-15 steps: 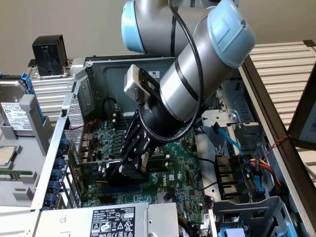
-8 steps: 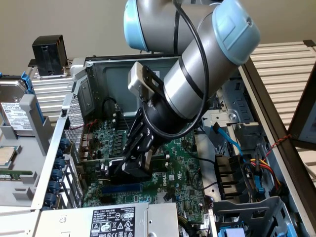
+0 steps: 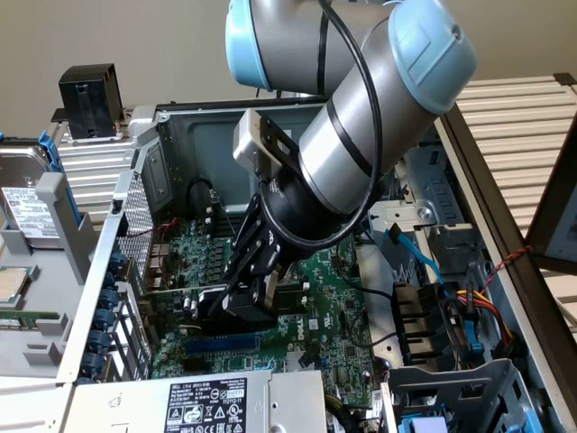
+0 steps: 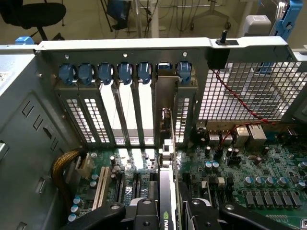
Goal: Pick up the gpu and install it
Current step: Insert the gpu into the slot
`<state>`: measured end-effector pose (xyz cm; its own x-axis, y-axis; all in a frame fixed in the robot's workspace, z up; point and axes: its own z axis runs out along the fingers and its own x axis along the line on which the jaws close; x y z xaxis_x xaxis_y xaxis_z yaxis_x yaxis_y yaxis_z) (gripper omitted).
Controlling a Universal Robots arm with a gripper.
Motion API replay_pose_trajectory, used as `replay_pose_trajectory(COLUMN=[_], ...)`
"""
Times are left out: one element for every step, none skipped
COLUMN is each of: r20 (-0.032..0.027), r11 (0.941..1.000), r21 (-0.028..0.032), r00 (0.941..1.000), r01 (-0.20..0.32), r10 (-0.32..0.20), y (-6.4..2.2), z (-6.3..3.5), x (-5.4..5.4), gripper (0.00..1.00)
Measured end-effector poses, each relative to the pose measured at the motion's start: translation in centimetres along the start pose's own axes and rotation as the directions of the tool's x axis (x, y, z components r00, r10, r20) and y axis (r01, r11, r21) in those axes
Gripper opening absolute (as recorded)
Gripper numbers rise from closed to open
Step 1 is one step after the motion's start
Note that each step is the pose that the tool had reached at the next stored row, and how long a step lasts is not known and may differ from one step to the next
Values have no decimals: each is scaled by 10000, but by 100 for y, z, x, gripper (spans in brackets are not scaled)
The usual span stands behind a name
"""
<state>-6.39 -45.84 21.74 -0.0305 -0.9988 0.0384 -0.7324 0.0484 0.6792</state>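
Claw [image 4: 169, 208]: clenched on black-shrouded gpu card [image 4: 165, 187], edge-on above large green motherboard [image 3: 338, 289] | Writing: white power-supply label [image 3: 209, 408], text illegible | Wrist view: card's metal bracket [image 4: 165, 98] at rear slots

Soft, even light from above fills the open computer case [image 3: 90, 289], with a mild shine on the silver arm [image 3: 356, 126], whose shadow darkens the motherboard [image 3: 334, 307] and the black gpu [image 3: 216, 313] beneath it. In the wrist view brightness comes through the empty slot openings [image 4: 123, 115] and the perforated grille [image 4: 249, 91], slightly washed out, while the grey case wall [image 4: 29, 124] is dimmer.
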Motion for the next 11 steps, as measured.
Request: replay_pose_trajectory(r20=[0,-1,0,1,1,3,1,0,-1,-1,0], r11=[10000,10000,10000,10000,10000,10000,10000,10000,10000,10000,10000], r21=[0,0,1,1,1,1,0,0,0,0,0], r00=[10000,10000,10000,10000,10000,10000,10000,10000,10000,10000,10000], r01=[0,0,2,1,1,3,1,-1,-1,-1,0], r10=[0,0,-2,-1,-1,-3,-1,1,1,1,0], y=[1,1,1,1,1,0,-1,-3,-3,-3,-3], z=[1,1,2,2,3,4,5,8,8,8,8], x=[0,0,-1,-1,-2,-5,-7,-9,-9,-9,-9], gripper=[27,27,27,27,27,27,27,27,27,27,27])
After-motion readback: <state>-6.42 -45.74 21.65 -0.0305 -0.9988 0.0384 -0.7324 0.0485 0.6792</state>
